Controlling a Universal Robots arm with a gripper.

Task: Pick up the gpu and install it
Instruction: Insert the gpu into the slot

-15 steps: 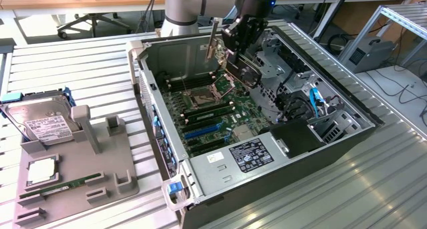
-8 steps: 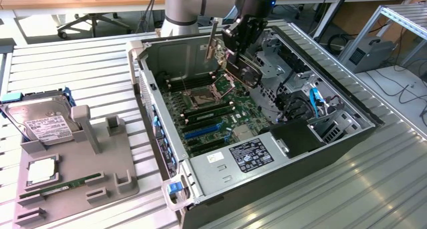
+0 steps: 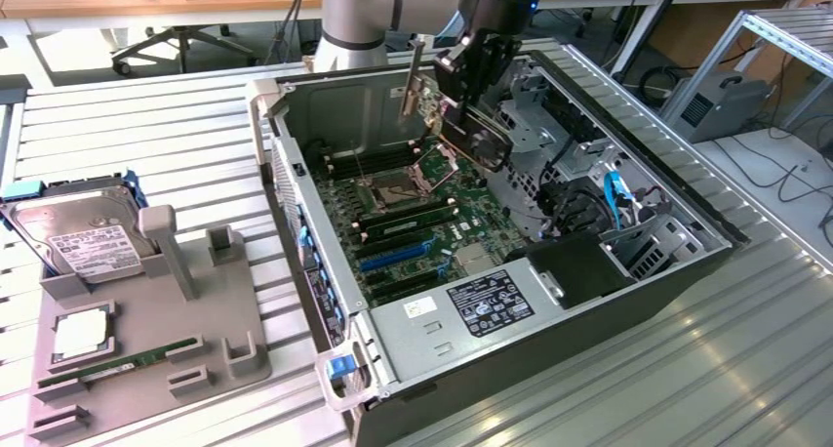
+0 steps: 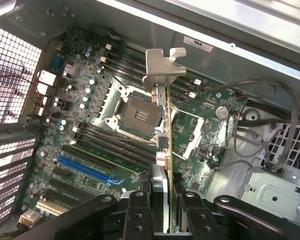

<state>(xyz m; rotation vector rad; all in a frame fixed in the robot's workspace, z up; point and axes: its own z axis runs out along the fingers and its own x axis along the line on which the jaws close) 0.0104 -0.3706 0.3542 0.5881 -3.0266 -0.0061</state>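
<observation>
The computer case (image 3: 521,310) lies open on the slatted counter (image 3: 156,135). In the exterior view's upper middle, the gripper (image 3: 462,81) hangs the gpu (image 3: 471,135) upright over the motherboard (image 3: 390,223), fingers (image 4: 139,212) pinching its edge. A good seating likely needs the card level, its edge above the blue slot (image 3: 390,257) and its bracket (image 4: 165,62) toward the rear wall.

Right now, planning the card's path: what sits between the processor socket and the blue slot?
Long black slots lie between socket and blue slot, in the wrist view.
</observation>
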